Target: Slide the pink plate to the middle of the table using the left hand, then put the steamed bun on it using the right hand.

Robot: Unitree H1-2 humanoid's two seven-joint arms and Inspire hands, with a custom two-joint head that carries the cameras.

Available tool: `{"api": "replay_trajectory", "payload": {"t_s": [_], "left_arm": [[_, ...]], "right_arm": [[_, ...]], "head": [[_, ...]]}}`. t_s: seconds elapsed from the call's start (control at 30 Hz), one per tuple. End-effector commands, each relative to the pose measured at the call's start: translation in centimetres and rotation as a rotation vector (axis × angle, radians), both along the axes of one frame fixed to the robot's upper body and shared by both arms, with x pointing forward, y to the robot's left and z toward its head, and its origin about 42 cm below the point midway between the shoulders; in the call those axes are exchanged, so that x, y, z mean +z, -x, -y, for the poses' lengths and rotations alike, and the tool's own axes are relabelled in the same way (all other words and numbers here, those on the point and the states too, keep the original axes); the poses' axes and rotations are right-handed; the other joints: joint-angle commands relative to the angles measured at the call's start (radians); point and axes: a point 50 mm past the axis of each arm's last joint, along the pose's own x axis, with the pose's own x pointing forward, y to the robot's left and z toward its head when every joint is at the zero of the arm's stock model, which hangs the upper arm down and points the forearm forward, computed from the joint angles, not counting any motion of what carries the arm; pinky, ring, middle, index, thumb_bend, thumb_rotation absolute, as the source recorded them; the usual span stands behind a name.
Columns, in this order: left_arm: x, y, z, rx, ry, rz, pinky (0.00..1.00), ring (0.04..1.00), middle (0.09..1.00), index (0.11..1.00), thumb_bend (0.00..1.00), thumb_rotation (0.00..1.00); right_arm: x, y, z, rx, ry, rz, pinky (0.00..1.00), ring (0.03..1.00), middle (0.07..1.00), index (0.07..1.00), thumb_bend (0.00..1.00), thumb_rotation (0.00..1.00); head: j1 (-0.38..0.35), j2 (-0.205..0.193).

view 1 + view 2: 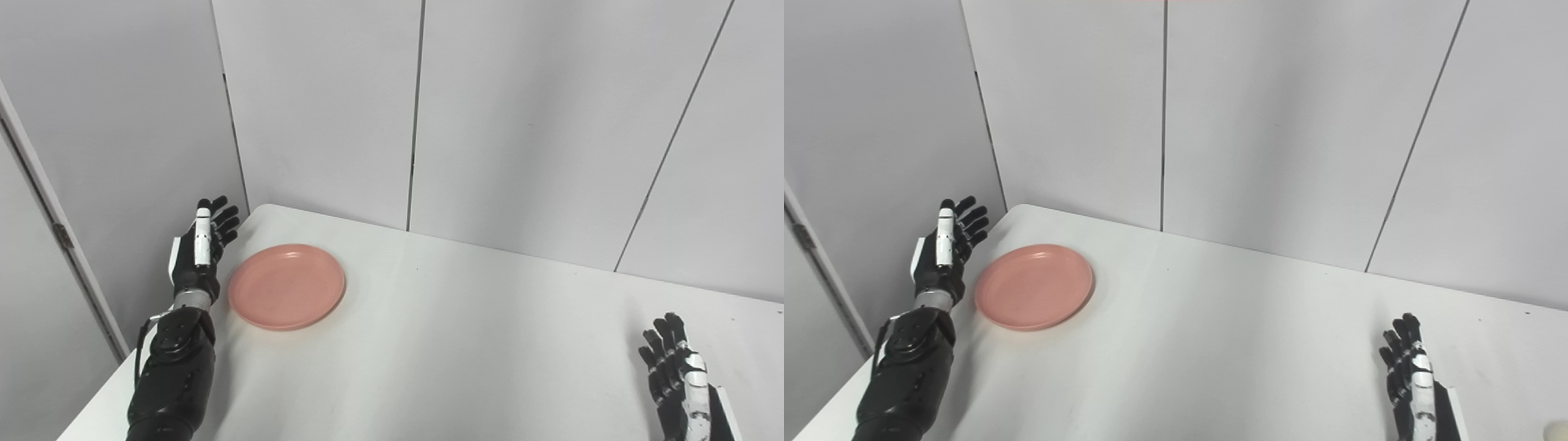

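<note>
The pink plate [286,286] lies flat on the white table [465,343], near its far left corner. My left hand [201,248] stands open just left of the plate, palm toward it, fingers stretched and apart from the rim by a small gap. My right hand [680,383] is open low at the right, holding nothing. A pale rounded edge, likely the steamed bun [1557,430], peeks in at the bottom right corner of the right eye view only.
Grey wall panels [520,122] close off the table's back and left sides. The table's left edge runs right under my left forearm [174,380].
</note>
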Motion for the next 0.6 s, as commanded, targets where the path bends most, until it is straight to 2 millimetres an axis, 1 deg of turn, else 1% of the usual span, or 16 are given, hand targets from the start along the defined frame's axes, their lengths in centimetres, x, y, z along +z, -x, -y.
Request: {"api": "replay_trajectory", "payload": {"t_s": [0.0,0.1,0.2,0.33,0.57], "left_arm": [[2.7,-0.7,-1.1,-0.002,-0.057,0.071,0.88,0.844,0.803,0.784,0.63,1.00],[2.1,-0.8,-0.8,-0.030,-0.047,0.051,0.88,0.840,0.805,0.787,0.61,1.00],[1.5,-1.0,-0.6,-0.071,-0.047,0.023,0.89,0.851,0.811,0.791,0.60,1.00],[0.6,-1.2,-0.6,-0.095,-0.052,-0.002,0.88,0.848,0.806,0.787,0.59,1.00],[0.0,-1.4,-0.7,-0.139,-0.054,-0.054,0.93,0.865,0.821,0.797,0.60,1.00]], "right_arm": [[-1.1,0.8,0.7,-0.010,0.006,-0.021,1.00,1.000,1.000,1.000,0.36,1.00],[-1.1,0.8,0.7,-0.013,0.001,-0.021,1.00,1.000,1.000,1.000,0.36,1.00],[-1.1,0.7,0.8,-0.014,0.003,-0.016,1.00,1.000,1.000,1.000,0.36,1.00],[-1.2,0.7,0.8,-0.015,0.004,-0.016,1.00,1.000,1.000,1.000,0.35,1.00],[-1.2,0.5,0.9,-0.012,0.003,-0.014,1.00,1.000,1.000,1.000,0.34,1.00]], "head": [[-0.001,0.000],[-0.001,-0.001],[-0.001,-0.001],[0.001,-0.002],[0.002,-0.004]]}}
